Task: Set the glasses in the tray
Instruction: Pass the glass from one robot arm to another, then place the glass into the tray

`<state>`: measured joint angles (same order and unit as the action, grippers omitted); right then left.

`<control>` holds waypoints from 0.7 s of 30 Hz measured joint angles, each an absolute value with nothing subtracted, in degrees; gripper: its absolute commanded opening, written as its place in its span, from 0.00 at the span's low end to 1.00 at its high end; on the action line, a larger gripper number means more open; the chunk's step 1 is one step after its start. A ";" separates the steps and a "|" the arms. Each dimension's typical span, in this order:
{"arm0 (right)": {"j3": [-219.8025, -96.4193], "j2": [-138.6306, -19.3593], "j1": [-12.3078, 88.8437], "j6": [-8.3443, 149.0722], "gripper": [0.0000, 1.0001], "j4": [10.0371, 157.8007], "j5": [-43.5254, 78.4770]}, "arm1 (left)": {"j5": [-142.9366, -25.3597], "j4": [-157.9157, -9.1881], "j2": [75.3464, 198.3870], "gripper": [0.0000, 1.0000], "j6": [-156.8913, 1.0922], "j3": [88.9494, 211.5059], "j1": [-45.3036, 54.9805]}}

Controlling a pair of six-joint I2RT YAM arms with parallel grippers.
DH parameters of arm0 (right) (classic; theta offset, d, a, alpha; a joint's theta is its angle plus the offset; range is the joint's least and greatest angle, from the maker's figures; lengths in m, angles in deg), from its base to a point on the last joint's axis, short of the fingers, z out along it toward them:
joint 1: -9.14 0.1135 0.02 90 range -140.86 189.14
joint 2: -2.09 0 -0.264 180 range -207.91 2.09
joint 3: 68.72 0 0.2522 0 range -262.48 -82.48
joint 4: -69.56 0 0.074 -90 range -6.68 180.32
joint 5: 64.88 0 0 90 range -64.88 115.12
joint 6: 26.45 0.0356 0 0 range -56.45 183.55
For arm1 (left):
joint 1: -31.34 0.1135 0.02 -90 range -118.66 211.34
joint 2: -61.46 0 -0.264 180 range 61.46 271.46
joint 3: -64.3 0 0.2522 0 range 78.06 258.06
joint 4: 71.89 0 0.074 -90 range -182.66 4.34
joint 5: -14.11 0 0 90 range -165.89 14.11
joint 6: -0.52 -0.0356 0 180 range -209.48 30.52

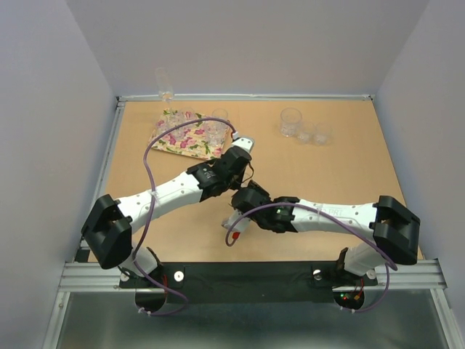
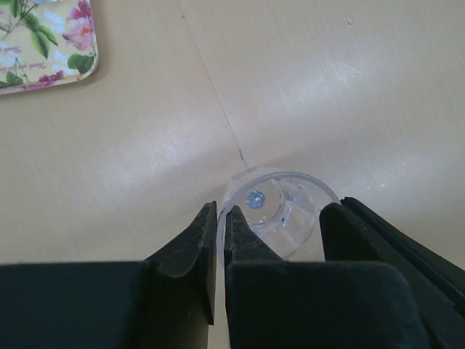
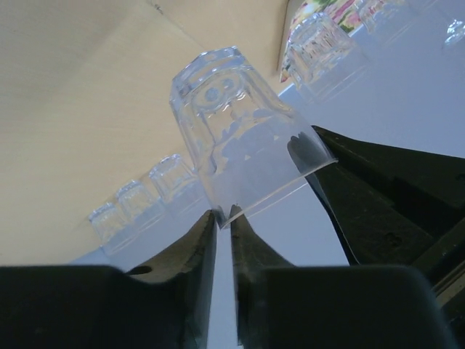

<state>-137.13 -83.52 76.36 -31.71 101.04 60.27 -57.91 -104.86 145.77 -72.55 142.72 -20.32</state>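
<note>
My left gripper (image 1: 243,143) sits just right of the flowered tray (image 1: 178,142) and is shut on the rim of a clear glass (image 2: 280,211). In the left wrist view the gripper (image 2: 221,214) has one finger inside the glass and one outside, and the tray's corner (image 2: 43,43) shows at the top left. My right gripper (image 1: 234,222) is mid-table, shut on the rim of the same clear glass (image 3: 232,138), which it holds tilted off the table; the jaws (image 3: 224,214) pinch the glass wall. Several glasses (image 1: 214,129) stand in the tray.
Three glasses (image 1: 305,129) stand together at the back right of the table; they also show in the right wrist view (image 3: 145,193). A tall clear glass (image 1: 166,83) stands at the back wall behind the tray. The two arms' wrists are close together mid-table.
</note>
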 measured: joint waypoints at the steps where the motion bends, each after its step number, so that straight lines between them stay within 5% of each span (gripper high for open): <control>1: -137.13 -83.52 76.36 -31.34 0.34 100.99 60.27 | -57.87 -104.86 145.77 0.00 -72.51 142.72 -20.36; 10: -137.13 -80.76 76.36 -28.74 0.72 100.95 58.70 | -57.58 -102.89 145.71 0.00 -71.98 142.61 -20.43; 21: -133.57 -72.11 76.41 -29.55 0.74 102.07 55.86 | -56.42 -99.33 144.51 0.00 -70.93 141.89 -20.36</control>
